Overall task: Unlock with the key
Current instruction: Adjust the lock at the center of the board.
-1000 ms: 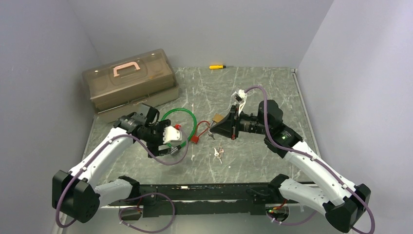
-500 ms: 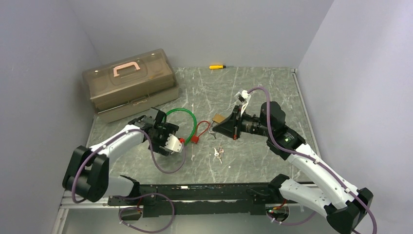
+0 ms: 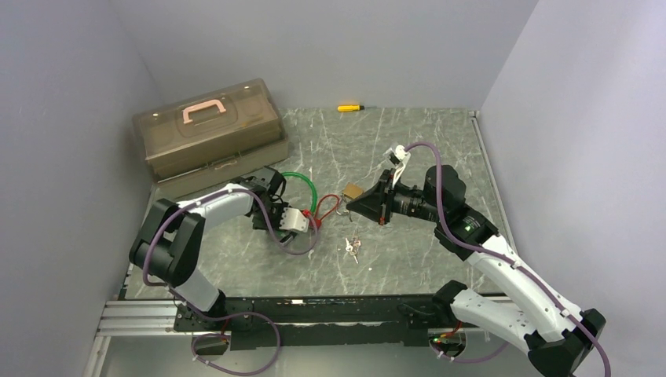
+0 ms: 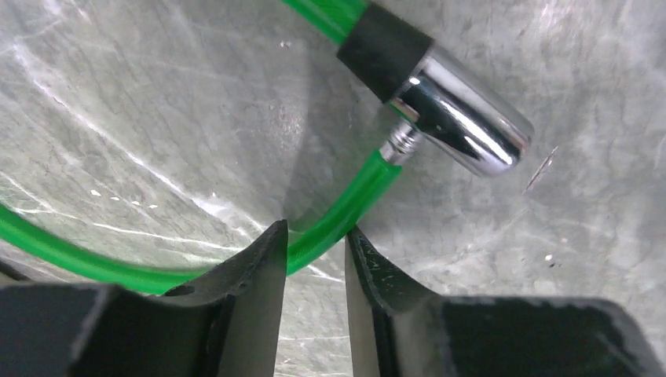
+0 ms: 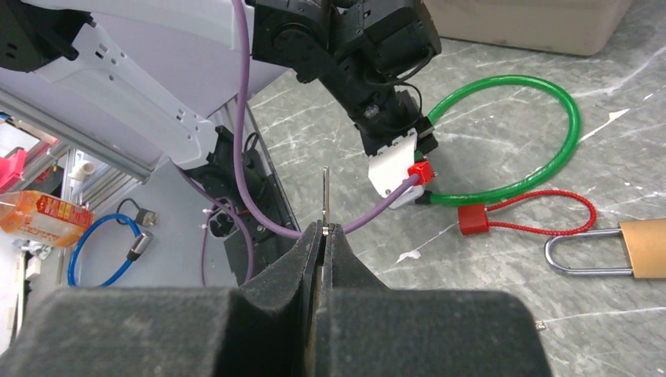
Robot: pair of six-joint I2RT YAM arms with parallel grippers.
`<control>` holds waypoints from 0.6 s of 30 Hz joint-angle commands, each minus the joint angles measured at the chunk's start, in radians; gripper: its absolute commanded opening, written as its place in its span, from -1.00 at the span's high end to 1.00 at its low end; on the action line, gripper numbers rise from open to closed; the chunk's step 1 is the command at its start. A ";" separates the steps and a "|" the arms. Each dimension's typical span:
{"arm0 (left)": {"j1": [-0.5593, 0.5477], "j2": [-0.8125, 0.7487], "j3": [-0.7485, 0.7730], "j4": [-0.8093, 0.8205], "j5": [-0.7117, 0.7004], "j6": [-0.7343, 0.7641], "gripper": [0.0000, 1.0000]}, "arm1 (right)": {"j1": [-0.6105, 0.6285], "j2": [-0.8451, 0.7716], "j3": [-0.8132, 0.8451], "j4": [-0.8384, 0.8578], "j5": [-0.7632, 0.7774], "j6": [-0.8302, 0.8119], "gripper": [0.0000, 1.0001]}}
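In the left wrist view a green cable point(image 4: 338, 216) of a cable lock runs between my left gripper point(image 4: 316, 232) fingertips, which are part open. Its chrome lock head point(image 4: 459, 129) lies on the table just beyond. From above, the left gripper point(image 3: 302, 224) sits at the near end of the green loop point(image 3: 302, 178). My right gripper point(image 5: 323, 229) is shut on a thin key point(image 5: 325, 196) that sticks out past the tips. It hovers point(image 3: 349, 206) beside a brass padlock point(image 3: 351, 191), also seen in the right wrist view point(image 5: 645, 248).
A red cable seal point(image 5: 472, 220) with its loop lies between the green cable and the padlock. A bunch of spare keys point(image 3: 353, 247) rests nearer the arm bases. A brown toolbox point(image 3: 208, 133) stands at the back left, a yellow screwdriver point(image 3: 350, 107) by the back wall.
My left arm has swung in toward the middle to the near end of the green loop, and its jaws have closed from wide open to part open. The right arm shifted slightly right.
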 commanded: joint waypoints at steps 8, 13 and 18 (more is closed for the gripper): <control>-0.041 -0.101 -0.031 -0.107 0.082 -0.663 0.55 | -0.003 -0.010 0.036 0.015 -0.011 -0.020 1.00; -0.051 -0.139 -0.030 -0.146 0.109 -0.797 0.47 | -0.003 -0.005 0.027 0.021 -0.020 -0.019 1.00; -0.052 -0.108 0.045 -0.180 0.141 -0.858 -0.44 | -0.003 0.014 0.036 0.020 -0.027 -0.019 1.00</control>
